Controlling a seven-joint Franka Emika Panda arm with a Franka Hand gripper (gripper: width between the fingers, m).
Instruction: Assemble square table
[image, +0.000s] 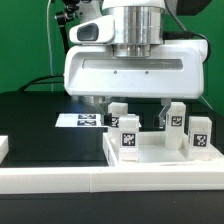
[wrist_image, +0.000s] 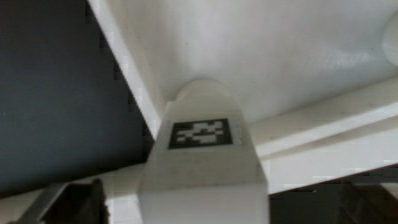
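The white square table top (image: 150, 158) lies on the black table, at the exterior view's right. Several tagged white leg posts stand upright on it: a near one (image: 127, 135), a far one (image: 118, 113) and two at the right (image: 176, 115) (image: 200, 135). My gripper (image: 128, 108) hangs over the near side of the top, with its fingers down beside the near post. In the wrist view a tagged leg post (wrist_image: 199, 150) fills the gap between my dark fingers (wrist_image: 71, 203), and my gripper (wrist_image: 187, 208) is open. The top's white surface (wrist_image: 267, 60) lies beyond.
The marker board (image: 80, 120) lies flat behind the top, at the exterior view's left. A long white border rail (image: 90, 182) runs along the front. A small white piece (image: 3, 148) shows at the left edge. A green backdrop stands behind.
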